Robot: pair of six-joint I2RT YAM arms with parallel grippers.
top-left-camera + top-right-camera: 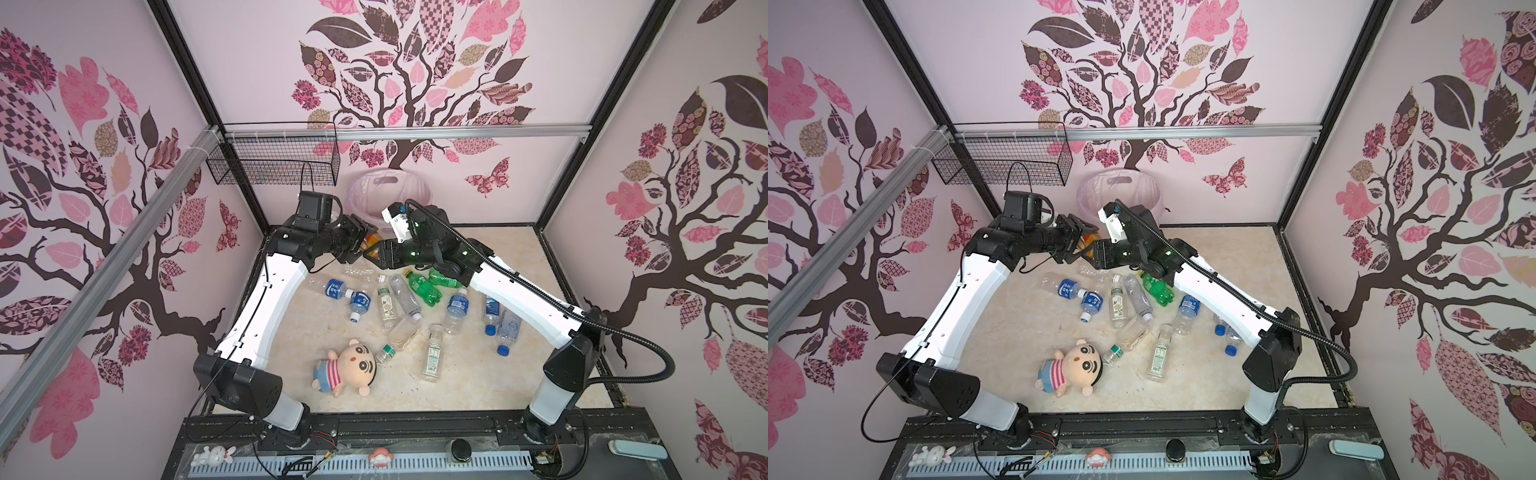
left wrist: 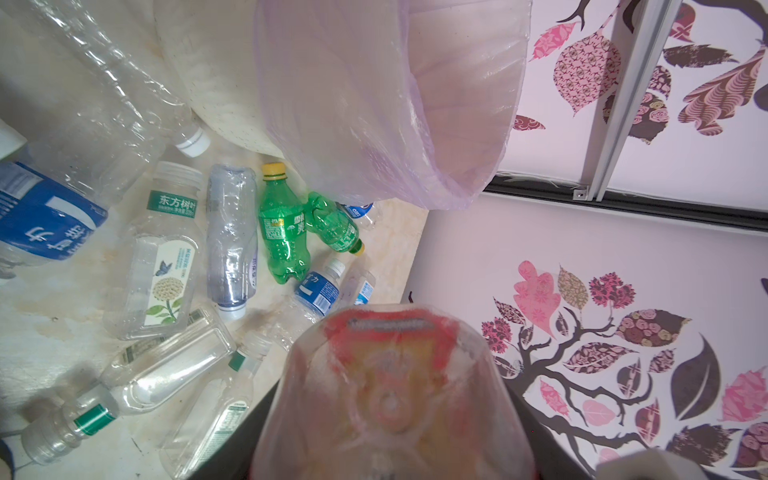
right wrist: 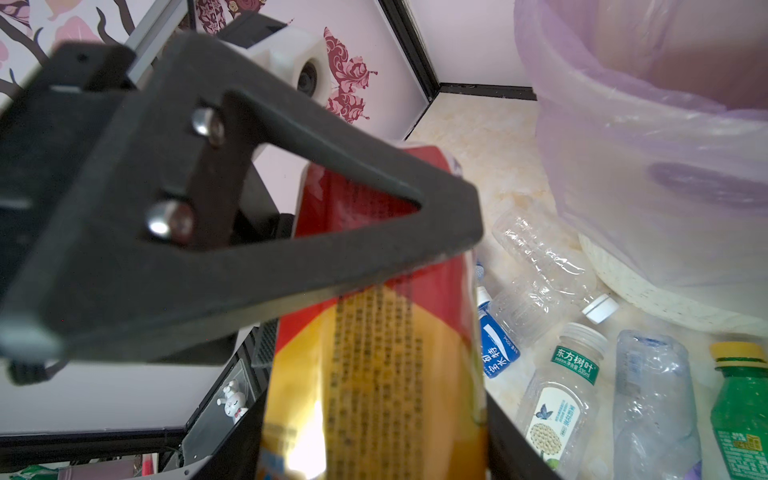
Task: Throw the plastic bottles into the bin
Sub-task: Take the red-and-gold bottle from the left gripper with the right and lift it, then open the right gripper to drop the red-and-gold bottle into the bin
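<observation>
The cream marbled tabletop (image 1: pixel 478 382) carries scattered plastic bottles (image 1: pixel 386 305) lying below and nearward of the fingers (image 3: pixel 257 266), a plush doll (image 1: pixel 353 365) farther nearward, and the bin (image 1: pixel 409 189) standing just beyond them.

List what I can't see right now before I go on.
- Inside bottom of the bin: in both top views the arms cover its front; the wrist views catch only its rim, bag and outside.
- Blue-capped bottles: partly under the right arm in a top view.
</observation>
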